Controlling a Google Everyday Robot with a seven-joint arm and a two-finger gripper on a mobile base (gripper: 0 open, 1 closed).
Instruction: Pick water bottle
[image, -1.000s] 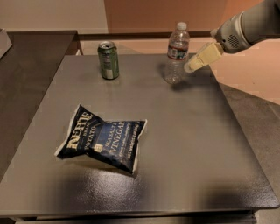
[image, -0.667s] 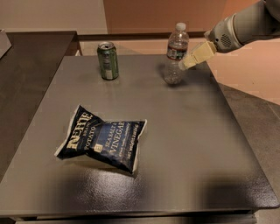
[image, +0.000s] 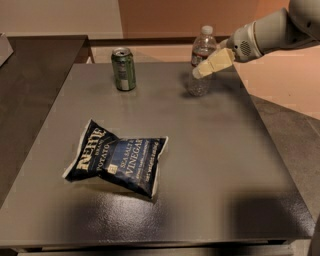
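Now the tool (image: 198, 73) has moved in from beside the water bottle (image: 200, 87) and overlaps its middle; whether it is open or gripping cannot be told, so the grasp is unconfirmed.

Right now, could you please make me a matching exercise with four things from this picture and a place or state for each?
1 water bottle
2 green can
3 chip bag
4 gripper

A lying flat, front left of the table
B upright, back left
C at the bottle's mid height, from the right
D upright, back, right of centre

Pairs: 1-D, 2-B, 3-A, 4-C
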